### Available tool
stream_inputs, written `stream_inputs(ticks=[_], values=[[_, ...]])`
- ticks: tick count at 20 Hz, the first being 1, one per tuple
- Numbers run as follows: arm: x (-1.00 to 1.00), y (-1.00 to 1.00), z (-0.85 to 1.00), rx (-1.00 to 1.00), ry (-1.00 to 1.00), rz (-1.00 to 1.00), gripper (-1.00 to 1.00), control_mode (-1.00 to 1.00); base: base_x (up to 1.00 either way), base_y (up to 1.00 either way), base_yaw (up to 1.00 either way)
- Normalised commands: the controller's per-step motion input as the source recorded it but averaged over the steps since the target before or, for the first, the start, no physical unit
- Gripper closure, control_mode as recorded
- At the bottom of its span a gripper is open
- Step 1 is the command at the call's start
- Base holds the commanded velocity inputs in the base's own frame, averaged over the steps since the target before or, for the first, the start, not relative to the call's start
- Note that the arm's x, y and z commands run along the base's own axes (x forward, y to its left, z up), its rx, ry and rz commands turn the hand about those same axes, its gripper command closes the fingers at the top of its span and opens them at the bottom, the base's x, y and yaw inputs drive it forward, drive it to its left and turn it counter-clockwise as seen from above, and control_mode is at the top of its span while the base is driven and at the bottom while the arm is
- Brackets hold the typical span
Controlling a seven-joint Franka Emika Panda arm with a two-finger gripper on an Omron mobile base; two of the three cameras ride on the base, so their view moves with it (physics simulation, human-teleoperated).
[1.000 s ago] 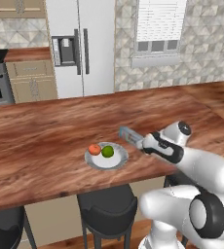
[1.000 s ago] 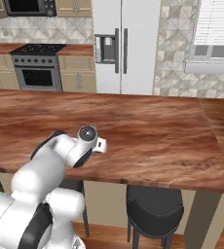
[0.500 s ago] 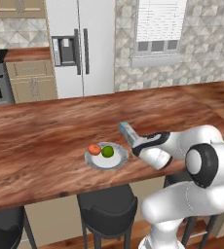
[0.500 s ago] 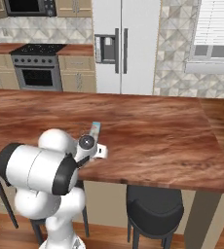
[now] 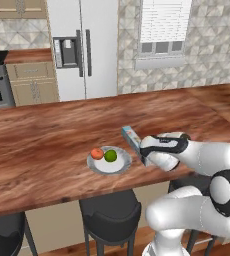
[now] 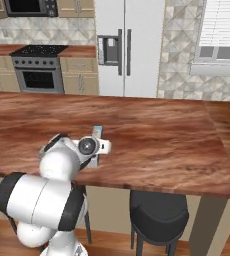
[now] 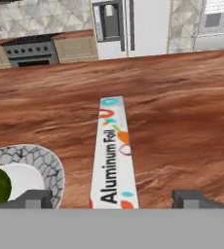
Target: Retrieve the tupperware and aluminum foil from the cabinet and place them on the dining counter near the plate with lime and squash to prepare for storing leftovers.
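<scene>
fridge (image 7: 119, 26): white, 2 doors, dispenser, straight ahead of my fingers, well off
stove (image 7: 31, 51): steel, ahead-left of me
window (image 5: 164, 25): blinds down, ahead-right
stools (image 5: 109, 212): dark, below me

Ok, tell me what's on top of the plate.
The plate holds a green lime and an orange-red squash, side by side. In the hand view the frame edge cuts off most of the squash. The foil box lies beside the plate on the counter, not on it.

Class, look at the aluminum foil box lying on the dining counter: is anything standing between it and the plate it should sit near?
Nothing visible does. The aluminum foil lies flat beside the plate, with bare dining counter between them.
</scene>
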Motion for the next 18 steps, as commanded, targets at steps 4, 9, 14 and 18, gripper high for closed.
stream_inputs(ticks=[4,9,14,18], values=[[-0.24,0.0,1.0,-0.01,-0.09,0.0,-1.0,-1.0,0.0,0.0,0.0],[-0.62,0.0,1.0,-0.1,0.03,0.0,-1.0,-1.0,0.0,0.0,0.0],[-0.96,0.0,0.92,-0.13,0.17,0.02,-1.0,-1.0,0.0,0.0,0.0],[-1.0,0.0,0.6,-0.11,0.28,0.0,-1.0,-1.0,0.0,0.0,0.0]])
